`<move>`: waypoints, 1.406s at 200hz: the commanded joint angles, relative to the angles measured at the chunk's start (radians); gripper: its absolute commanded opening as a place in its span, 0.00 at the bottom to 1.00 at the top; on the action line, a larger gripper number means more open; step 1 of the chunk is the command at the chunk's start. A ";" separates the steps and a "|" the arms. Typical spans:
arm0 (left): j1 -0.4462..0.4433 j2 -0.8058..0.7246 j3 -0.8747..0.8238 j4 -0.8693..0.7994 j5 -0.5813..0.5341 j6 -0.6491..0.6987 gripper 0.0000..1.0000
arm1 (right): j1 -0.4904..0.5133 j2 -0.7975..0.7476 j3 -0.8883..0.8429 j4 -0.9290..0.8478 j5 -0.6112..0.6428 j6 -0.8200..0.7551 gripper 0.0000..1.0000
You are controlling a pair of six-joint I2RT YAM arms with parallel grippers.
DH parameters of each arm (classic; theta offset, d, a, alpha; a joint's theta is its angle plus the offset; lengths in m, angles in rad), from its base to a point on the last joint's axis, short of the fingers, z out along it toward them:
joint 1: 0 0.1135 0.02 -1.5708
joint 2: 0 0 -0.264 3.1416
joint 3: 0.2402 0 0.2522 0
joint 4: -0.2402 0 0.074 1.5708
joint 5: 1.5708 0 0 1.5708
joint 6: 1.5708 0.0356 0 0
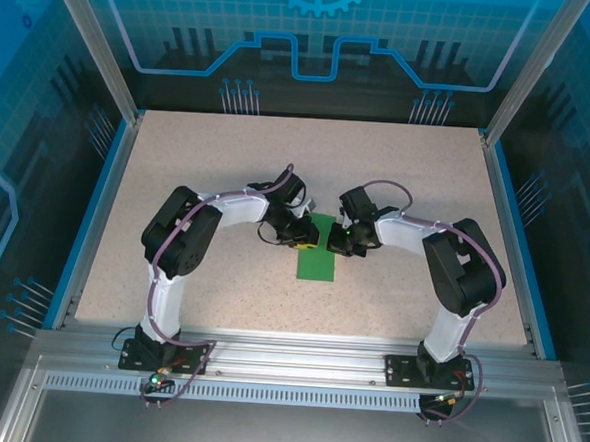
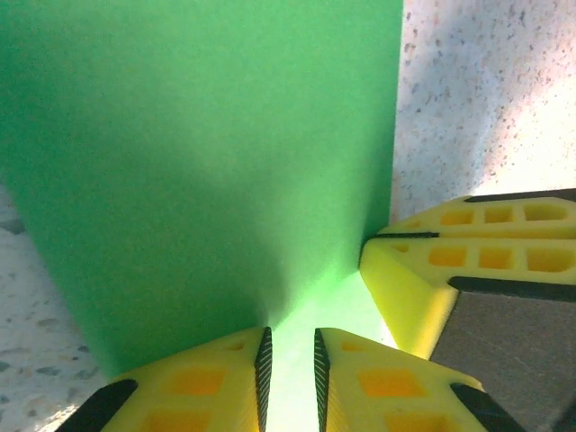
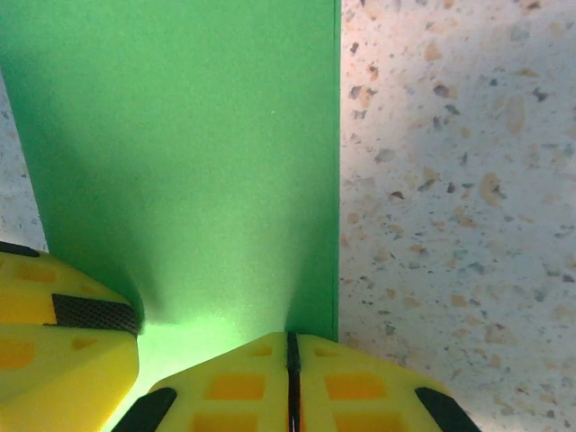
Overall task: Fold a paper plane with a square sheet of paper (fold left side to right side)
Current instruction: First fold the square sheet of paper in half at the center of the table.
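The square sheet of paper [image 1: 318,260] lies flat on the table as a narrow bright green rectangle, its long side running away from the arms. Both grippers sit low over its middle. My left gripper [image 1: 307,244] rests on the left part; in its wrist view the yellow jaws [image 2: 289,346] stand a narrow gap apart over the paper [image 2: 207,162], nothing between them. My right gripper [image 1: 340,246] is shut, its tips [image 3: 292,340] together on the paper [image 3: 189,135] just inside the right edge. The two grippers stand close side by side. A paper plane is out of view.
The speckled beige table [image 1: 398,177] spreads wide around the paper. Blue panels wall it in at the back and sides. An aluminium rail [image 1: 297,356] carrying both arm bases runs along the near edge.
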 commanded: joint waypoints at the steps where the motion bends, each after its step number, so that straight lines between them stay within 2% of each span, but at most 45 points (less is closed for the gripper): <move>1: 0.012 0.025 -0.022 -0.044 -0.025 0.012 0.23 | 0.015 0.074 -0.025 -0.095 0.045 -0.010 0.09; 100: 0.019 0.018 -0.052 -0.053 -0.047 0.019 0.23 | 0.015 0.079 -0.020 -0.119 0.060 -0.015 0.09; 281: 0.091 -0.061 -0.135 -0.039 -0.090 0.014 0.23 | 0.012 0.079 -0.029 -0.124 0.073 -0.020 0.09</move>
